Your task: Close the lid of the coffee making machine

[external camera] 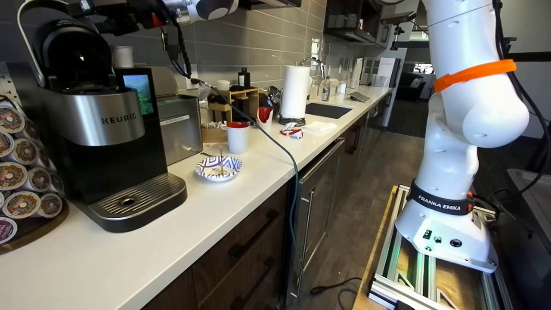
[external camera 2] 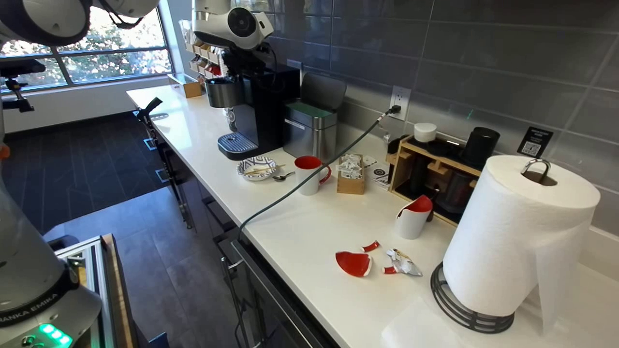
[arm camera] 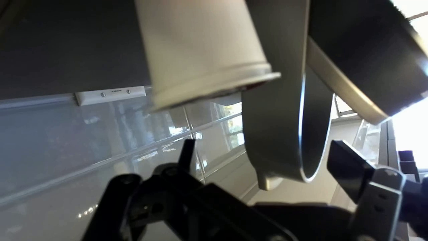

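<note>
Grey tiles (external camera: pixel 258 47) run behind a long white desk (external camera: pixel 258 170), and from here the coffee making machine (external camera: pixel 109 125) takes up the left of the frame in an exterior view. Its lid (external camera: pixel 77 45), in the upper left corner, stands raised, the hollow underside facing out. Right by it is the gripper (arm camera: pixel 262 147): in the wrist view its fingers (arm camera: pixel 349 167) are spread wide, and the lid's curved handle (arm camera: pixel 276 117) shows in the gap, though whether anything touches I can't tell. A white cup (external camera: pixel 123 57) stands on top of the machine, just beside the lid. Coffee pods (external camera: pixel 25 151) are stacked in tiers along the left edge. Just right of the machine I see a metal bin (external camera: pixel 181 125), then a blue-patterned bowl (external camera: pixel 211 168) and, near it, a white mug (external camera: pixel 238 140) with a red inside. In an exterior view, toward the lower middle, red shards (external camera 2: pixel 353 265) lie on the desk near a broken mug (external camera 2: pixel 415 220), with a paper towel roll (external camera 2: pixel 524 232) at the right.
</note>
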`<state>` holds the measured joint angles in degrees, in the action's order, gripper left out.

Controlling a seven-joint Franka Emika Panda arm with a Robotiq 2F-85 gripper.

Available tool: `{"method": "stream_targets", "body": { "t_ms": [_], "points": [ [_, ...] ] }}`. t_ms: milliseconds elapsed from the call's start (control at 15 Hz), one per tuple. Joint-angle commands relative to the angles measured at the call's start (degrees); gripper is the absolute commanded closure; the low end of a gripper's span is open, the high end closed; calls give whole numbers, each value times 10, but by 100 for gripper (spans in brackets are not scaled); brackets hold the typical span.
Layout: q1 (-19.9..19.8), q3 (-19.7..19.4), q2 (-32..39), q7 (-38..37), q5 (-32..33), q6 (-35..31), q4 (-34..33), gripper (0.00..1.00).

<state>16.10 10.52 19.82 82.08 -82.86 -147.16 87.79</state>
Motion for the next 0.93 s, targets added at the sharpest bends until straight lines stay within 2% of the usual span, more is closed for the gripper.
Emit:
{"method": "stream_targets", "body": {
  "t_ms": [0,333,867],
  "points": [
    [4,-3,23,-43,28,15,-29,0],
    [-16,11,27,-70,27,80,-43,0],
    [-32,4,15,-127,41,180,-35,0]
  ]
}}
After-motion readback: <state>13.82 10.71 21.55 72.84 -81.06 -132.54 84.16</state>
